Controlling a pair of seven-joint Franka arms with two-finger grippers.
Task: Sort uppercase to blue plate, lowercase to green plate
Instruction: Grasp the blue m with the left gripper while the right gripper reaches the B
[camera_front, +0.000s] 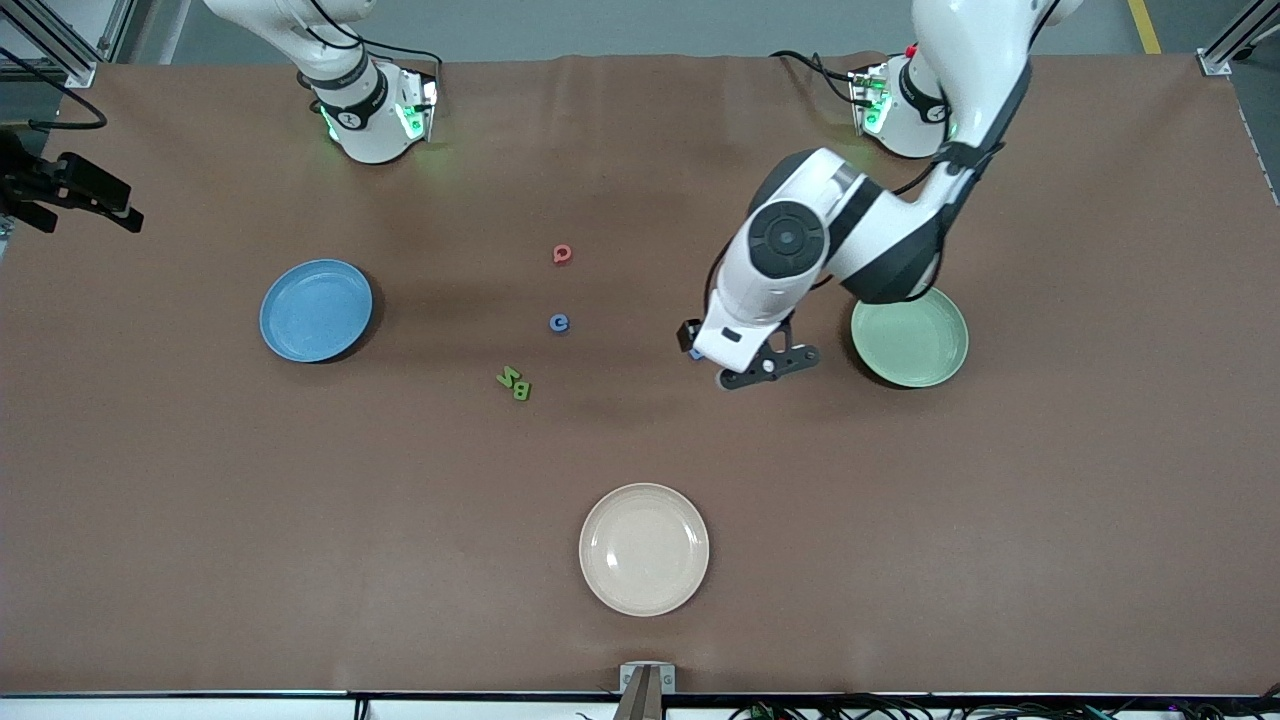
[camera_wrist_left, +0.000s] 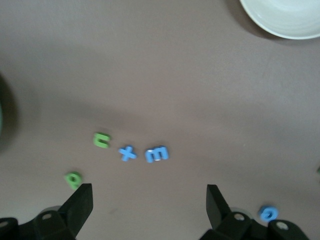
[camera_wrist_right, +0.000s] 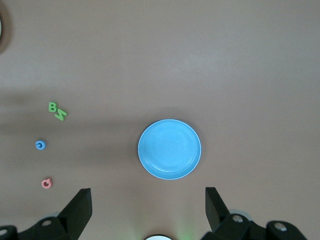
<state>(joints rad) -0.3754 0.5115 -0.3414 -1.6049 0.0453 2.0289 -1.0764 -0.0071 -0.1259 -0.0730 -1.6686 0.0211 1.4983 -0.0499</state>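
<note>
The blue plate (camera_front: 316, 310) (camera_wrist_right: 169, 149) lies toward the right arm's end of the table, the green plate (camera_front: 910, 337) toward the left arm's end. Between them lie four letters: red round one (camera_front: 562, 254) (camera_wrist_right: 46, 183), blue round one (camera_front: 559, 323) (camera_wrist_right: 40, 145), green zigzag (camera_front: 509, 377) (camera_wrist_right: 60, 114) and green B (camera_front: 521, 390) (camera_wrist_right: 52, 106). My left gripper (camera_wrist_left: 149, 205) hangs open and empty over lowercase letters: green n (camera_wrist_left: 102, 139), blue cross (camera_wrist_left: 128, 153), blue m (camera_wrist_left: 157, 154), green p (camera_wrist_left: 73, 179). The left arm (camera_front: 770, 290) hides these in the front view. My right gripper (camera_wrist_right: 148, 212) is open, high beside the blue plate.
A cream plate (camera_front: 644, 549) (camera_wrist_left: 287, 17) sits nearer the front camera than all the letters. The right arm's base (camera_front: 370, 110) and the left arm's base (camera_front: 900, 110) stand along the table's edge farthest from the camera. The table is covered in brown cloth.
</note>
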